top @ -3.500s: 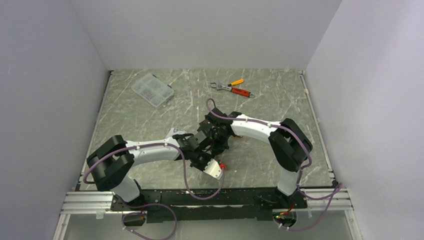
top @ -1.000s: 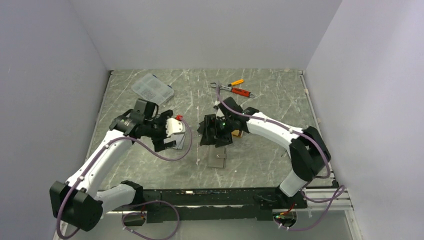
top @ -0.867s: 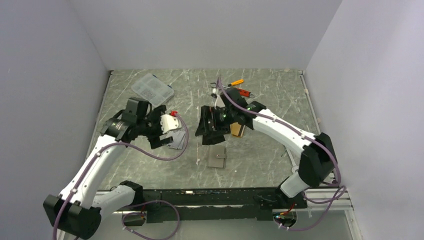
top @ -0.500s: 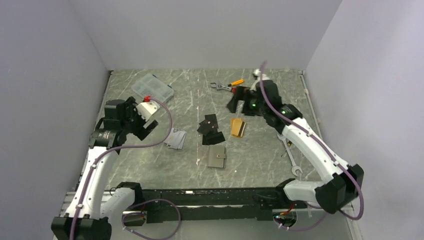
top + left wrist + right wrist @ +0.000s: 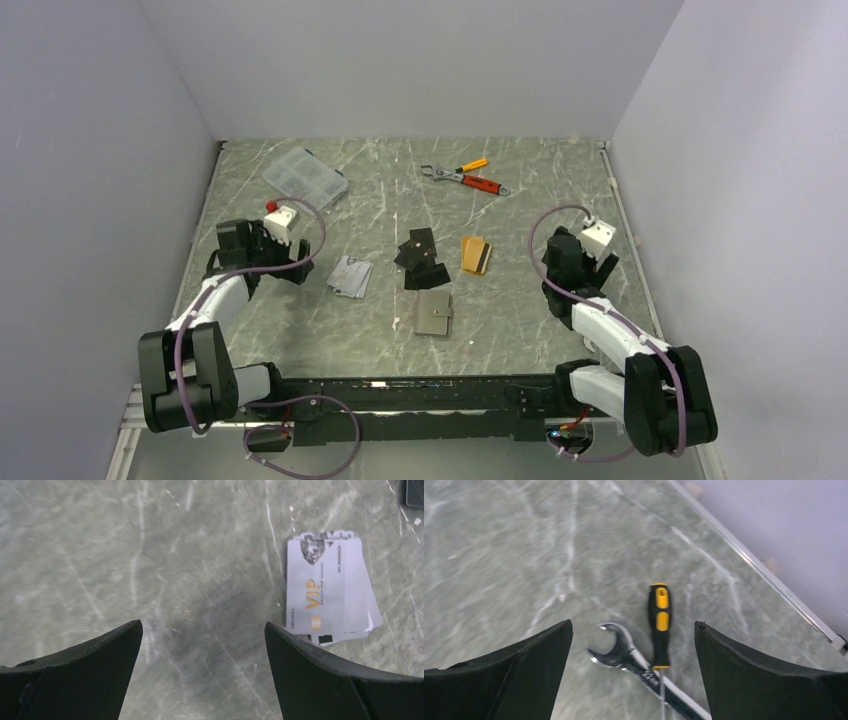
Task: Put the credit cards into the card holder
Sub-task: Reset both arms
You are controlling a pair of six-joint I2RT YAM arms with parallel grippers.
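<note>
Both pairs of jaws gape, empty. Left gripper (image 5: 202, 630) hangs left of the grey cards (image 5: 327, 597), whose lower ones are mostly hidden. Right gripper (image 5: 634, 630) frames a wrench (image 5: 624, 652), cut off below. Card holder (image 5: 434, 313) lies closed mid-frame, black cards (image 5: 420, 258) and orange card (image 5: 476, 254) just above.

The spanner (image 5: 636, 666) runs off the bottom edge; the top silver card (image 5: 325, 587) hides most of those beneath.
</note>
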